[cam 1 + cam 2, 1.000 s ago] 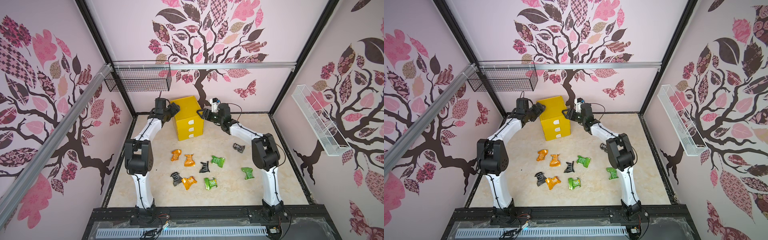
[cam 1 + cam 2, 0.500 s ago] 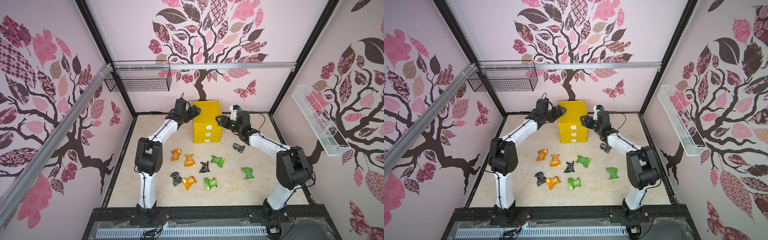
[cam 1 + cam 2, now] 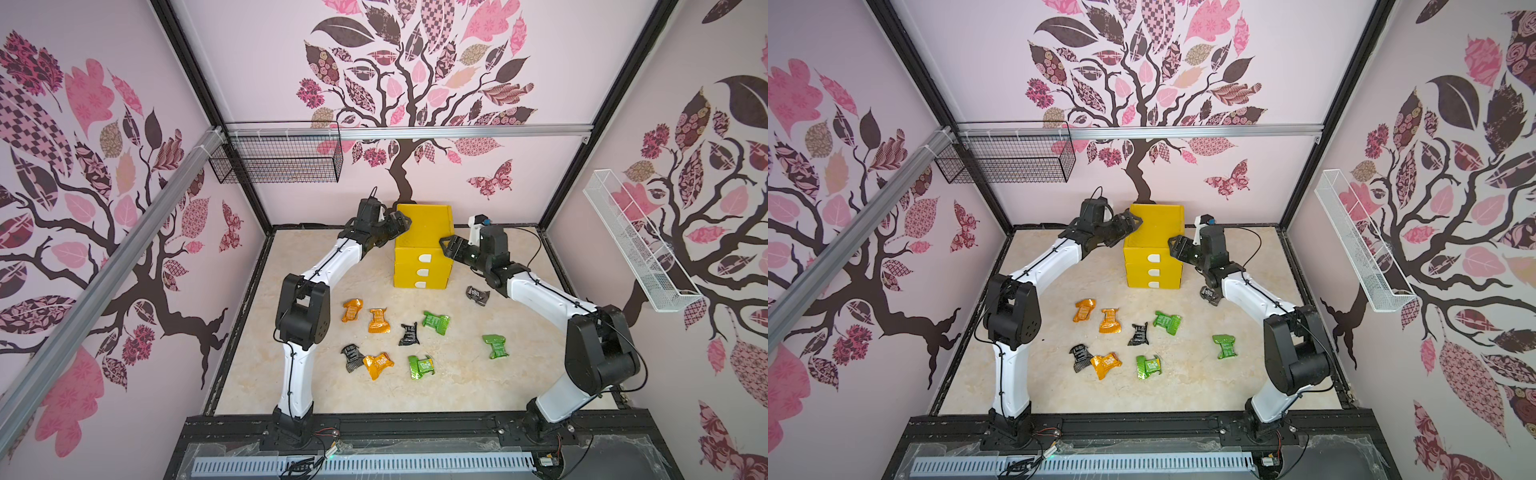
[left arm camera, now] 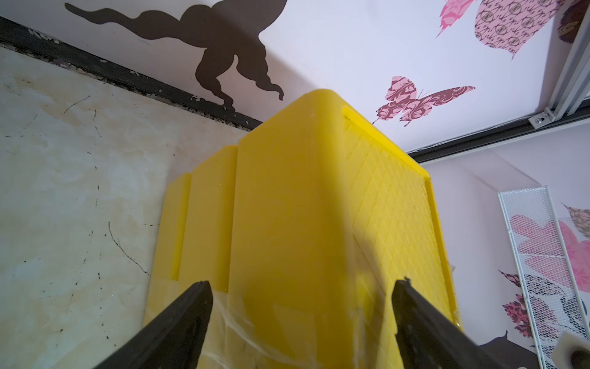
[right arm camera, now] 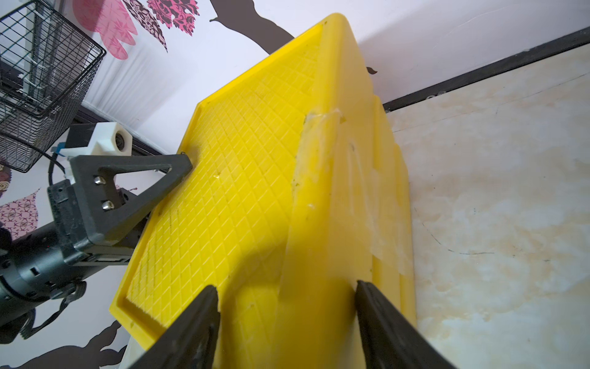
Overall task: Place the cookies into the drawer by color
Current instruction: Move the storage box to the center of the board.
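Left gripper [image 4: 302, 283] wider around drawer [image 4: 287, 191]

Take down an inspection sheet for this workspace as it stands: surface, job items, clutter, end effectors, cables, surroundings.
Surface: beige marbled tabletop, faint dark scuffs.
Job's things: yellow chest upright, three drawers shut; nine cookies loose on the tabletop: three orange packets, three green packets, three black packets.
Clutter: nothing seen.
End effectors: left end effector open astride the chest's top edge; right end effector astride the opposite edge, grip unclear.
Cables: black cables at both wrists; loose wires at the front rail.
Surroundings: black wire basket on back wall, white wire basket on side wall.
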Controlling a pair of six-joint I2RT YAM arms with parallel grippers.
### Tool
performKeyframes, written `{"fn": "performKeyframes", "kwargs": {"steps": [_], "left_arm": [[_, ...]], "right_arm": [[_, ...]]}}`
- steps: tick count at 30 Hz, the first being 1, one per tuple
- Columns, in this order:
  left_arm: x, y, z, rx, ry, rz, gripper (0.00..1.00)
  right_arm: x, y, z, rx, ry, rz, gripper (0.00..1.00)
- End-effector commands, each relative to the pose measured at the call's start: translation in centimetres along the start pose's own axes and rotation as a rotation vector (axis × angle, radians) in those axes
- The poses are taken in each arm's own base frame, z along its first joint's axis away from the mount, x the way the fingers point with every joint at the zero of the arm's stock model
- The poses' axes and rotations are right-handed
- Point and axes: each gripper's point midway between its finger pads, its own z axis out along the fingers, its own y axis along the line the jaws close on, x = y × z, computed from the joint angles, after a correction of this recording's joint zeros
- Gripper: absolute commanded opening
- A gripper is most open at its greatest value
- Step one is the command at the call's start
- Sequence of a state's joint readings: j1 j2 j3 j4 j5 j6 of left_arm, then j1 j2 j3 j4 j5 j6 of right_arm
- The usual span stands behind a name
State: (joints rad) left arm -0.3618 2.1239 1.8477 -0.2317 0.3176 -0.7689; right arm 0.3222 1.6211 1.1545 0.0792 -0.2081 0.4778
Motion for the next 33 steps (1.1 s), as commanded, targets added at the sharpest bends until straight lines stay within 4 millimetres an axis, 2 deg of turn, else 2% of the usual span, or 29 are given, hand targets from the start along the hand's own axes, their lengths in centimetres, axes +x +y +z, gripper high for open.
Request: {"fn": "performKeyframes", "kwargs": {"steps": [1,3,5,10,14,20,25,29,33], "left_arm": [[4.1,1.0,1.5,-0.054,0.122,0.028,0.97],[3.1,0.9,0.7,-0.059,0.095,0.037,0.97],[2.9,0.8,0.2,-0.057,0.083,0.054,0.97],[5.1,1.5,1.2,-0.039,0.129,-0.008,0.97],[6.6,0.9,2.1,-0.036,0.165,-0.002,0.97],[6.7,-0.3,2.4,0.004,0.169,-0.036,0.97],[7.1,0.2,2.8,-0.009,0.179,-0.041,0.97],[6.2,0.0,2.0,-0.031,0.152,0.011,0.97],[3.0,-0.6,-0.1,-0.050,0.076,0.075,0.98]], "right_arm": [[1.1,1.7,-1.7,-0.031,0.049,-0.031,0.71],[0.9,1.8,-2.0,-0.024,0.041,-0.043,0.72],[0.6,1.6,-2.2,-0.003,0.038,-0.063,0.73],[0.5,1.0,-2.7,0.018,0.033,-0.064,0.75],[0.1,0.7,-3.0,0.029,0.022,-0.071,0.76],[-0.3,0.2,-2.9,0.042,0.041,-0.076,0.77],[-0.5,0.5,-3.4,0.042,0.038,-0.095,0.78],[-1.2,0.9,-4.7,0.055,0.021,-0.115,0.80],[-2.2,1.7,-7.1,0.064,-0.009,-0.126,0.83]]}}
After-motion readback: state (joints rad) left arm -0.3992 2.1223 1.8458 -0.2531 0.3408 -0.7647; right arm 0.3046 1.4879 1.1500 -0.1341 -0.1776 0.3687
